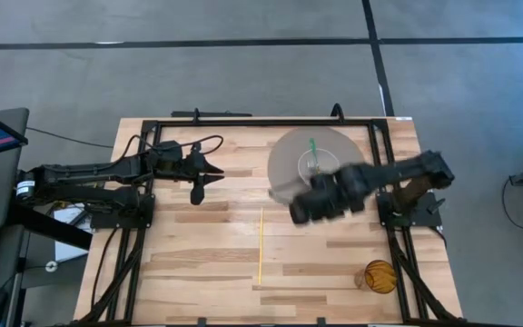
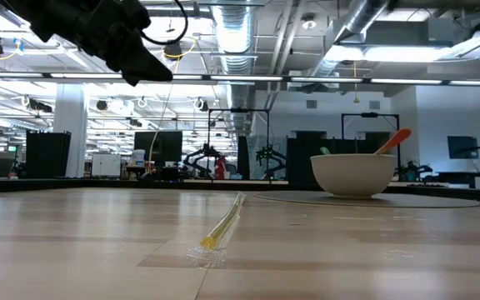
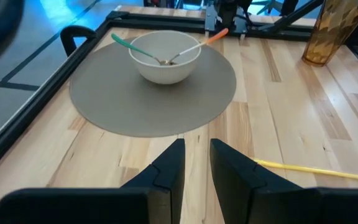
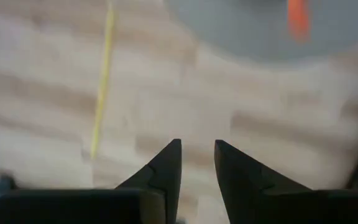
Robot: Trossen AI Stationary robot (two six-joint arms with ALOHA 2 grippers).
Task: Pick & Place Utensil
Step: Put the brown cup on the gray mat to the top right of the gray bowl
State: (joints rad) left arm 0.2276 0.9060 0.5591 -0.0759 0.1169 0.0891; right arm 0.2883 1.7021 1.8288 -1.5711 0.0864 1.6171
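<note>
A thin yellow strip (image 1: pixel 261 245) (image 2: pixel 223 225) lies flat on the wooden table, pointing from near to far. It also shows in the left wrist view (image 3: pixel 309 169) and the right wrist view (image 4: pixel 103 87). A white bowl (image 1: pixel 311 166) (image 3: pixel 165 59) stands on a round grey mat (image 1: pixel 284 159). It holds a green-handled utensil (image 3: pixel 126 45) and an orange-handled one (image 3: pixel 213 38). My right gripper (image 1: pixel 296 213) (image 4: pixel 197 158) hovers over the table between mat and yellow strip, fingers narrowly open and empty. My left gripper (image 1: pixel 198 193) (image 3: pixel 197 165) hangs above the table's left part, narrowly open and empty.
An amber glass (image 1: pixel 379 276) (image 3: pixel 328 31) stands near the table's near right corner. A black frame (image 1: pixel 243 121) runs along the table's far, left and right edges. Bare wood lies around the yellow strip.
</note>
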